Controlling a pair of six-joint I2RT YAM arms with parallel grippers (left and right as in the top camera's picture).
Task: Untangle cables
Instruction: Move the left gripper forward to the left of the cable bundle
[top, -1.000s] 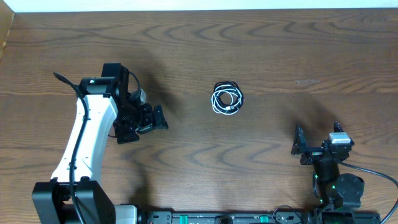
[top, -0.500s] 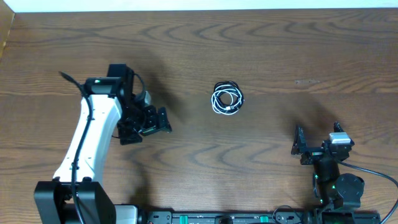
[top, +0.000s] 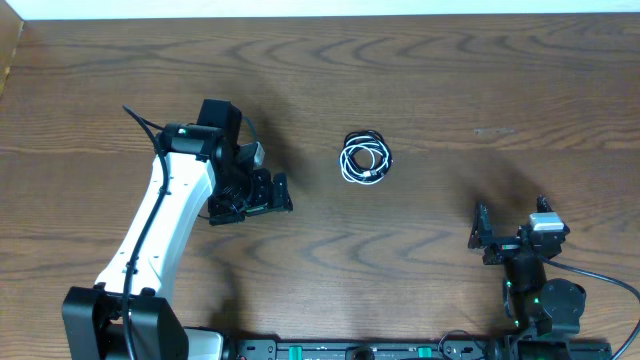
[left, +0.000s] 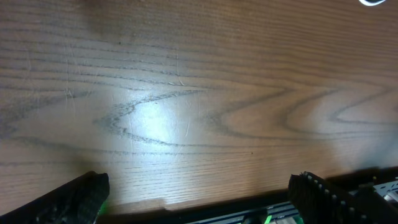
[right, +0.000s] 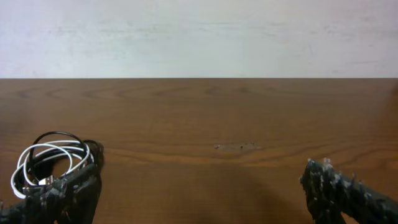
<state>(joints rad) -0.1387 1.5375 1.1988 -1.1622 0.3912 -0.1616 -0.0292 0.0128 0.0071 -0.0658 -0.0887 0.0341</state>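
The cables (top: 365, 159) lie as one small coiled bundle of white and black loops on the wooden table, a little right of centre. My left gripper (top: 255, 200) hovers open to the left of the bundle and well apart from it, with only bare wood between its fingers (left: 199, 186). A sliver of white cable (left: 373, 2) shows at the top right corner of the left wrist view. My right gripper (top: 510, 232) stands open near the front right edge, empty (right: 199, 193). The bundle (right: 53, 163) sits to the left of it, beyond its left finger.
The table (top: 450, 80) is brown wood with a pale wall behind its far edge (right: 199, 37). A black rail with green lights (top: 350, 350) runs along the front edge. Each arm carries a thick black cord (top: 600, 280).
My left arm has swung to the right, closer to the cable bundle, with the jaws staying open. The right arm and the bundle have not moved.
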